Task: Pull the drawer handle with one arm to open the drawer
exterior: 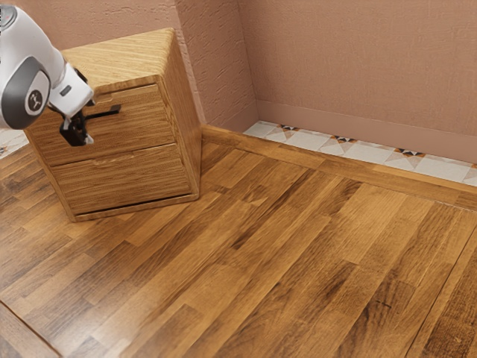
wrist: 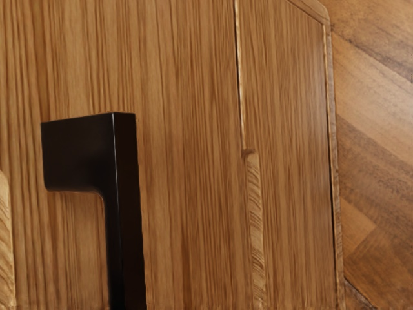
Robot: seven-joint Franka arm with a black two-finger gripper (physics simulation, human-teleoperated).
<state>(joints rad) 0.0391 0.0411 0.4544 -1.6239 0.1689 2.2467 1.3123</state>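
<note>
ok so exterior view: wood cabinet (exterior: 181,112) sits on the parquet floor (exterior: 298,261), back by the floor's far edge where it meets the pink wall (exterior: 358,52), on the exterior view's left. Two drawers stacked. Top drawer (exterior: 138,123) has a black handle (exterior: 105,112) sticking out of its front, lower drawer (exterior: 127,179) is right under it. Arm (exterior: 30,74) comes in from the upper left w/ the jaws right at the handle's near end, in front of the top drawer. Can't tell from here whether the jaws are spread or pinching the bar, it's just dark on dark tbh. Strip of patterned tiles (exterior: 358,149) runs along the wall base further right.

Wrist view gives what the side cam doesn't: close-up of the handle (wrist: 120,194), square black bar w/ a bent end standing off the drawer front (wrist: 181,129). Also the seam btw the two fronts, which look roughly flush, and a little wooden lip (wrist: 255,219) on the lower drawer's front (wrist: 287,129). Floor (wrist: 374,161) shows past the cabinet's edge
</note>
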